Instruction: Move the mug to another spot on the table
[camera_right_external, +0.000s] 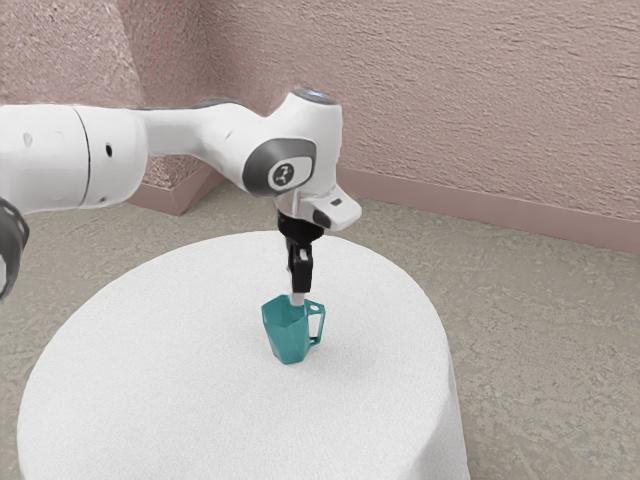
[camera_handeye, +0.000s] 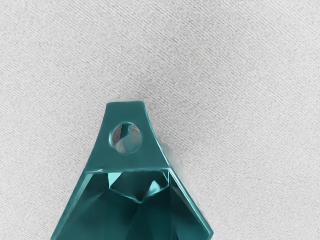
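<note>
A teal faceted mug (camera_right_external: 291, 330) is near the middle of the round white table (camera_right_external: 150, 400), its handle (camera_right_external: 316, 322) pointing to the exterior view's right. My gripper (camera_right_external: 298, 294) comes straight down onto the mug's rim on the handle side. Its fingers stand close together, shut on the rim wall. In the wrist view the mug (camera_handeye: 137, 205) lies right under my hand, with its handle (camera_handeye: 126, 135) sticking out over the white cloth. I cannot tell whether the mug's base touches the table.
The white tabletop (camera_handeye: 240, 75) stretches on all sides of the mug, with its edge (camera_right_external: 440, 340) toward the exterior view's right. Beyond it are a speckled floor (camera_right_external: 560, 330) and a pink wall (camera_right_external: 480, 100).
</note>
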